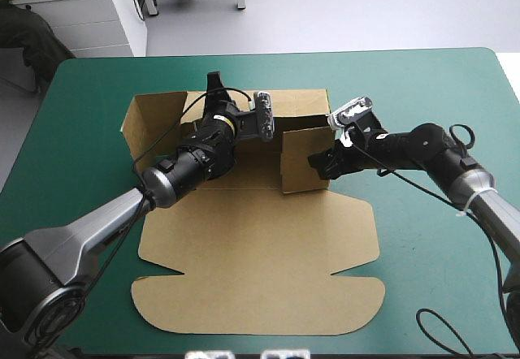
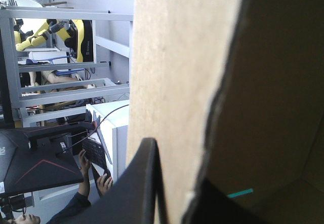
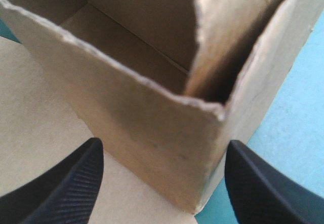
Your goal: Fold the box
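The brown box (image 1: 244,245) lies mid-table, its lid flat toward the near edge and its walls raised at the far end. My left gripper (image 1: 214,83) reaches over the tray to the far wall (image 2: 172,82) and is shut on its upper edge, one black finger (image 2: 144,183) on the outer face. My right gripper (image 1: 321,164) stands open at the tray's right front corner (image 3: 167,133), a finger on either side of that corner and neither touching the board. The short front flap (image 1: 305,160) stands upright there.
The box's left side wall (image 1: 150,119) stands splayed outward. A broad strip of teal-green cover (image 1: 439,75) runs to the right of the box and a narrower one (image 1: 73,131) to its left. The flat lid ends close to the table's near edge.
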